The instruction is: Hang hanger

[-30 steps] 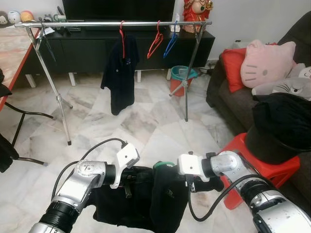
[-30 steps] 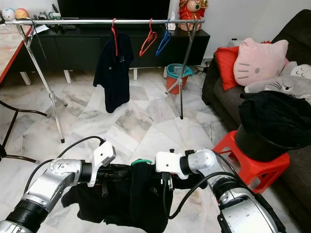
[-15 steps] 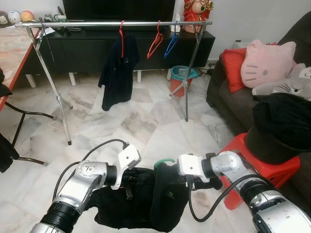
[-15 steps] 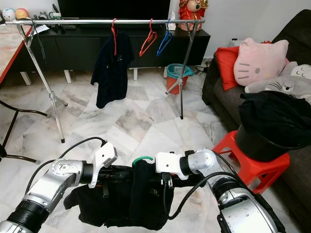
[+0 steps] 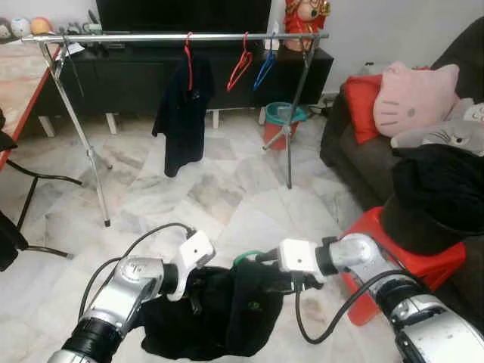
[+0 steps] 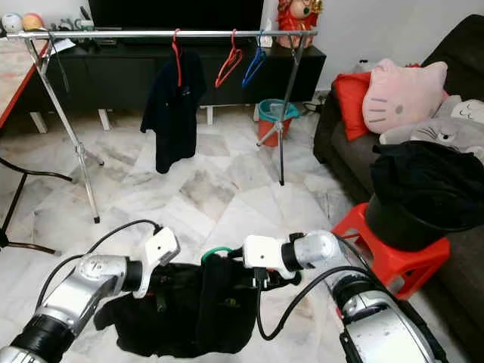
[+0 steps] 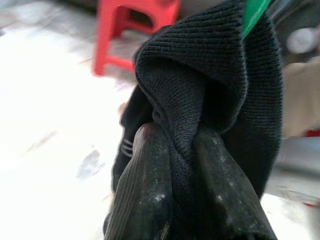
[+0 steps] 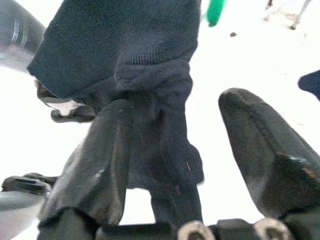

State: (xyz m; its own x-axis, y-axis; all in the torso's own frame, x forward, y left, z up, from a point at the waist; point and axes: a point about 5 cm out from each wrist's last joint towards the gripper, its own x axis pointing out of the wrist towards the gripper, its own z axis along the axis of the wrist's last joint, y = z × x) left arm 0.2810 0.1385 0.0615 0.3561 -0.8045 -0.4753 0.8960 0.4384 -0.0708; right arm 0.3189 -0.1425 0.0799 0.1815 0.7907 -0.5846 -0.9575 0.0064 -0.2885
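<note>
Left gripper (image 7: 175, 165) has its two black fingers pinched tight on a fold of the black shirt (image 5: 227, 310), with knit cloth squeezed up between them. Right gripper (image 8: 200, 165) stands with its fingers spread wide; dark cloth is draped over one finger, nothing is clamped, and the other finger is bare.

Only the left arm holds the shirt low in front of the robot above the marble floor (image 5: 219, 189). A green hanger (image 6: 218, 250) pokes its hook out of the top of the garment between the two wrists (the rest of it is buried in the cloth). The clothes rail (image 5: 181, 36) stands well apart at the far side of the room, in front of the dark cabinet, carrying a dark shirt on a red hanger (image 5: 189, 53), a bare red hanger (image 5: 242, 64) and a blue one (image 5: 265, 66).

Risk, as I judge it: the hold is on cloth rather than on the hanger, so with the right side unclamped the hanger could slide out during the walk. The sagging hem could also drag or snag near the red stool (image 5: 401, 257).
</note>
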